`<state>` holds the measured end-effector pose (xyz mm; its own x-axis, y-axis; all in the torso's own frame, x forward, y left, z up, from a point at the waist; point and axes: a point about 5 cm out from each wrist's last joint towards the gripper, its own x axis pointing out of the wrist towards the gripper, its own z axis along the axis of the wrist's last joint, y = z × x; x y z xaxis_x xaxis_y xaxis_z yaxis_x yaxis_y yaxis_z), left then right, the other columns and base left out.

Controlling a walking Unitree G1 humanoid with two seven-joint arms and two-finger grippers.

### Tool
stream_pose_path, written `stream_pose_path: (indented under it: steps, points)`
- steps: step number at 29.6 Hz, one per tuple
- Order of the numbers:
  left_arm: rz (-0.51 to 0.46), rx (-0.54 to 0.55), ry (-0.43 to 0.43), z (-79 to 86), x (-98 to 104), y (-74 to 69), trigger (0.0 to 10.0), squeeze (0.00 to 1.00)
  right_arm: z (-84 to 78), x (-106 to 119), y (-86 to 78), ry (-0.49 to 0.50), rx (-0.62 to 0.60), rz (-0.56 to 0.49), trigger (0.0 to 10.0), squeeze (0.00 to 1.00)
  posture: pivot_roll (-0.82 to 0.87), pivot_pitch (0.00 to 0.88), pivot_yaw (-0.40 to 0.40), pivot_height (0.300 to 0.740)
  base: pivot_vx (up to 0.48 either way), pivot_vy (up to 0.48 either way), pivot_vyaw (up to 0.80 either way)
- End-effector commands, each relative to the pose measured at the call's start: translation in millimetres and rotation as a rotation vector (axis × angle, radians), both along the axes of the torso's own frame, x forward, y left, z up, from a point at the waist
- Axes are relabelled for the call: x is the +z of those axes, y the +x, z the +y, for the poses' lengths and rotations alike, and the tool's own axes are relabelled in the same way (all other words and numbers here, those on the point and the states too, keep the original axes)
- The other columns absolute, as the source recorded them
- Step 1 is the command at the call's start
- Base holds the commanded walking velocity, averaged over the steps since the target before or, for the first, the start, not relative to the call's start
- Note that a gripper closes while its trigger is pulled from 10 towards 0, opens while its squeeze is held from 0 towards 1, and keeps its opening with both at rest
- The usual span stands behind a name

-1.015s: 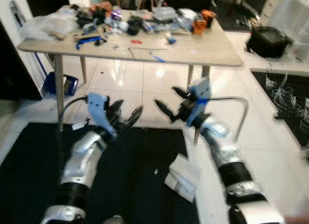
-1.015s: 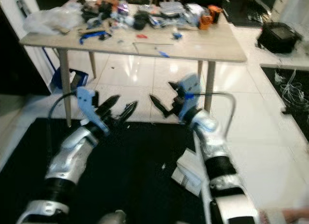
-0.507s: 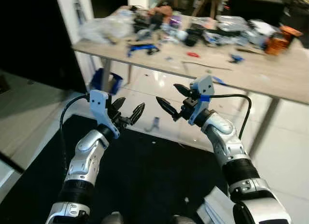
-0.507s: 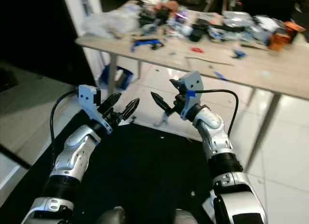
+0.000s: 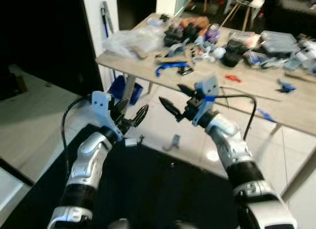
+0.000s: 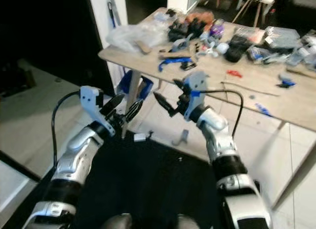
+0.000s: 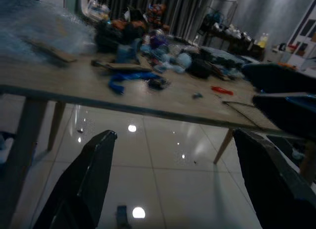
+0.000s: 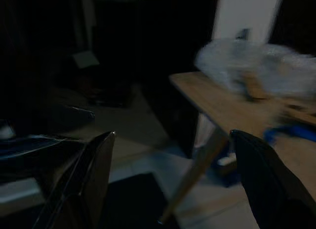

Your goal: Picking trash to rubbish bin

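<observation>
Both arms are raised in front of me above a black floor mat [image 5: 148, 189]. My left gripper [image 5: 132, 110] is open with nothing between its fingers. My right gripper [image 5: 170, 93] is open and empty too, a little to the right and level with it. A small white scrap [image 5: 130, 142] lies on the floor at the mat's far edge, below the left gripper. A grey bent piece [image 5: 173, 142] lies on the white tiles beside it. In the left wrist view the fingers [image 7: 89, 179] frame the tiled floor under the cluttered table [image 7: 148, 98].
A wooden table [image 5: 256, 103] loaded with tools, a clear plastic bag [image 5: 131, 41] and several small items stands ahead. A blue container [image 6: 140, 86] sits under its left end. A dark doorway lies to the left. White tiled floor runs under and beyond the table.
The camera has swung left and closer to the table; the white folded item on the mat has left the picture. Both arms keep the same raised, open pose.
</observation>
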<state>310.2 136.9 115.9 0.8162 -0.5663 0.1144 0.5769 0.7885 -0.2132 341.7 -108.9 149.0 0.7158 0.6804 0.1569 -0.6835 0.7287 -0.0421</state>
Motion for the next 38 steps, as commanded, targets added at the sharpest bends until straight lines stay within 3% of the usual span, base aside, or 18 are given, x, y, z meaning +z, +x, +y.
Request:
stream_pose_path:
  steps: [1,8,30,38]
  points:
    - [-0.003,-0.005,0.015,-0.6,-0.5,-0.5,10.0,0.0,-5.0,-2.0,1.0,-0.006,-0.011,0.022,10.0,0.0,0.01,0.0,-0.031,0.74,0.48,0.0,-0.8]
    - [-0.004,-0.004,0.015,-0.8,-0.5,-0.6,10.0,0.0,-5.2,-2.0,1.3,-0.003,-0.012,0.023,10.0,0.0,0.01,0.0,-0.031,0.74,0.48,0.0,-0.8]
    - [-0.01,-0.002,0.02,0.0,-0.1,-0.4,10.0,0.0,-5.7,-0.5,1.2,0.009,-0.013,0.018,10.0,0.0,0.01,0.0,-0.029,0.74,0.48,0.0,0.0]
    - [-0.047,-0.015,0.084,-0.6,2.9,-0.9,10.0,0.0,-5.8,-0.7,1.3,0.01,-0.01,0.032,10.0,0.0,0.01,0.0,-0.028,0.74,0.48,0.0,-0.18]
